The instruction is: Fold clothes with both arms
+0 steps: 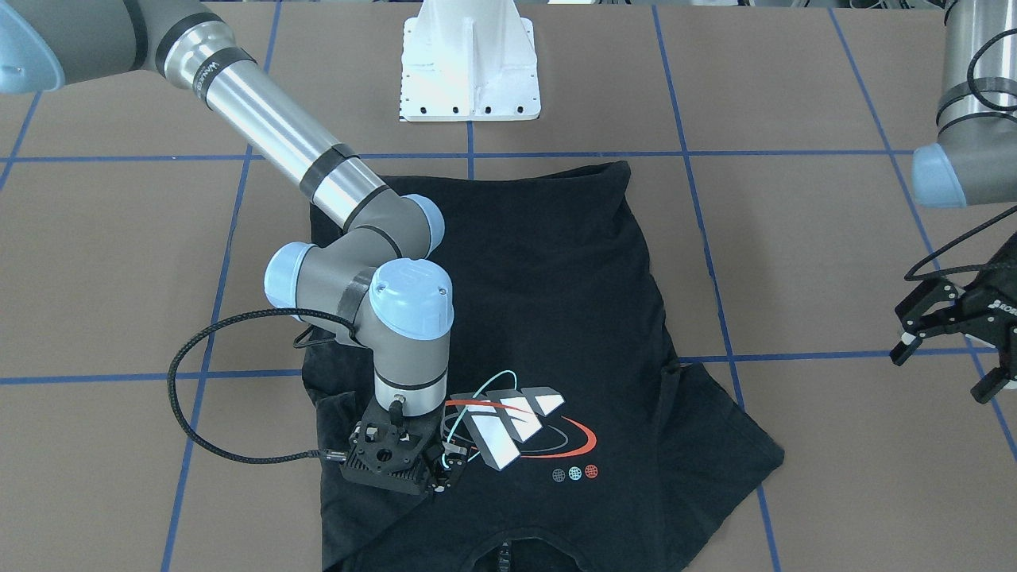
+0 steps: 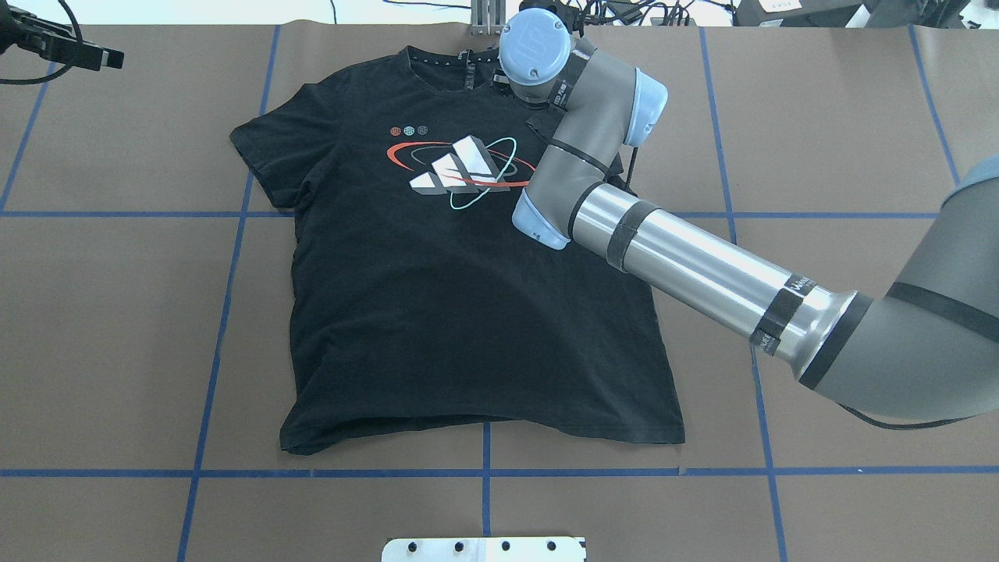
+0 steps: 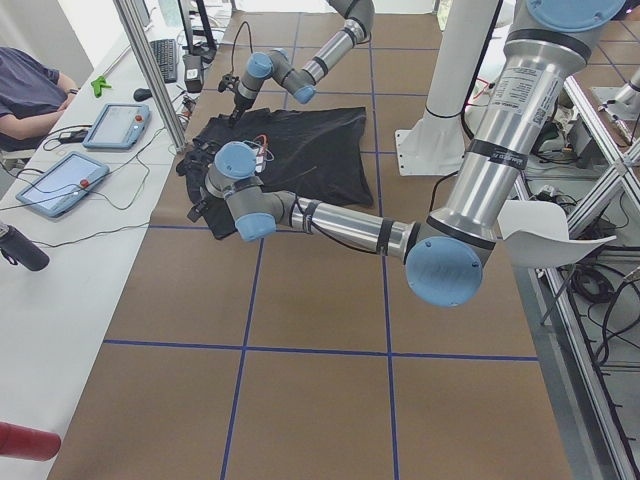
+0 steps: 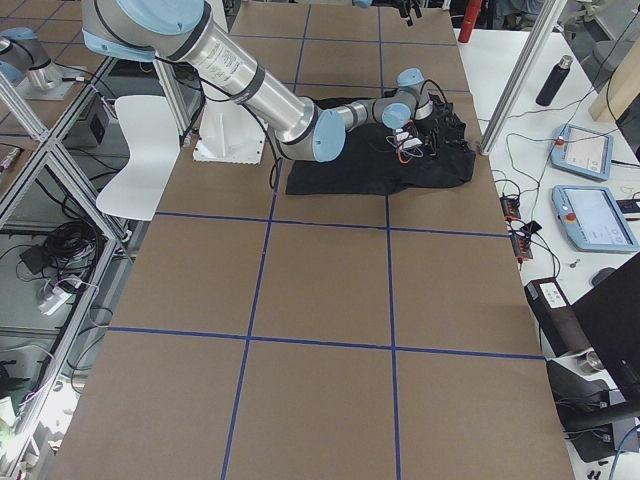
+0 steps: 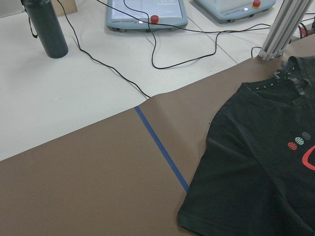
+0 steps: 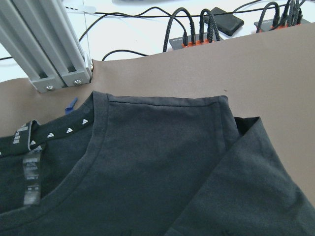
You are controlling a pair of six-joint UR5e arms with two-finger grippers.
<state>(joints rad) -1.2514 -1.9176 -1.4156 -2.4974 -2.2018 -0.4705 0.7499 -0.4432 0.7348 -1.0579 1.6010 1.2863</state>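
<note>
The black T-shirt point(image 1: 548, 302) lies graphic side up on the brown table, collar at the far edge point(image 2: 437, 312). The orbit graphic point(image 2: 460, 168) sits on its chest. My right gripper point(image 1: 447, 467) hovers low over the shirt's shoulder beside the graphic, with its jaws apart and nothing between them. The sleeve under it is folded inward onto the body point(image 6: 251, 162). My left gripper point(image 1: 945, 369) is open and empty, off the shirt past its other sleeve point(image 5: 197, 216). In the overhead view it is at the far left corner point(image 2: 94, 53).
The white pedestal base point(image 1: 469, 71) stands at the robot's side of the table. Blue tape lines cross the brown cover. Beyond the collar edge are an aluminium post point(image 6: 49, 44), cables, tablets point(image 5: 145, 12) and a dark bottle point(image 5: 47, 27).
</note>
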